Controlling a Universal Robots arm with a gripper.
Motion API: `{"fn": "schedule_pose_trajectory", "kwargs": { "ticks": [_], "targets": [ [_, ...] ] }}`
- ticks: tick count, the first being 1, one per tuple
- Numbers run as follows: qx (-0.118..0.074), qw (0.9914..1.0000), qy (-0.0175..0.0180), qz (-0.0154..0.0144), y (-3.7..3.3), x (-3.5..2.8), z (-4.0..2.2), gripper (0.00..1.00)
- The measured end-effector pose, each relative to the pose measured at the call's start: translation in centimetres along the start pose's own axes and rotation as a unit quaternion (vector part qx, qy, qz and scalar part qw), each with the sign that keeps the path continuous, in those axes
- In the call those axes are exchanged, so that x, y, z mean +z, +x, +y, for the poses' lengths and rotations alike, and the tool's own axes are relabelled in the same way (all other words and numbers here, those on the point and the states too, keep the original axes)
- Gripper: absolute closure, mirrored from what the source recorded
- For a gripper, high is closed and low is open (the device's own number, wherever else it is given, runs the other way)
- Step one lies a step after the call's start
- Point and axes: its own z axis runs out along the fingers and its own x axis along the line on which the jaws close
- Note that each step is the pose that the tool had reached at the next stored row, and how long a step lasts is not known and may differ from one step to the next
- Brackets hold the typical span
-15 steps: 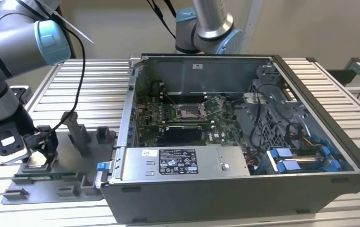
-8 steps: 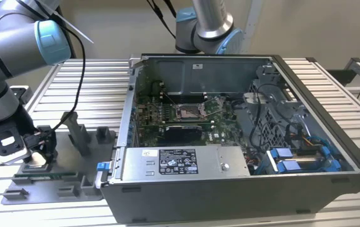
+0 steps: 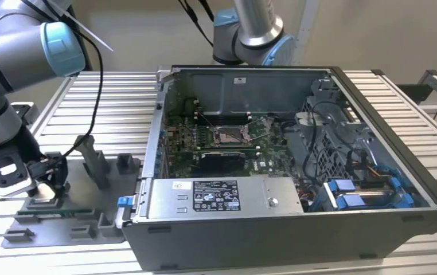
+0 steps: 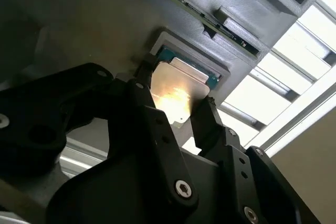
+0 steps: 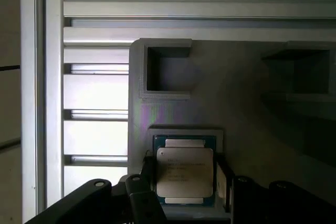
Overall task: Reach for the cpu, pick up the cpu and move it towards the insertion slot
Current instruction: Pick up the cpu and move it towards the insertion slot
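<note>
Black fingers (image 4: 207, 124) narrowly apart, just beside opposite edges of the cpu (image 5: 185, 174), flat in the grey tray (image 5: 173, 114) recess.

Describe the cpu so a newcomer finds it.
At the exterior view's left, beside the open computer case, lies a grey tray. The cpu sits in its square pocket under the end effector: square and silvery, unlike the long green memory stick.

In the second wrist view the black gripper (image 4: 175, 88) covered the near edge of the small flat square silvery-topped cpu (image 4: 177, 80). The grey robot arm (image 3: 0, 69) was cut off at the exterior view's left.
</note>
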Motion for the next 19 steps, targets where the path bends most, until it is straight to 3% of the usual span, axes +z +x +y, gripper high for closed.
{"fn": "schedule_pose_trajectory", "kwargs": {
  "ticks": [19],
  "targets": [
    [0.0,1.0,0.0,0.0,0.0,-3.14,0.13,1.0]
  ]
}}
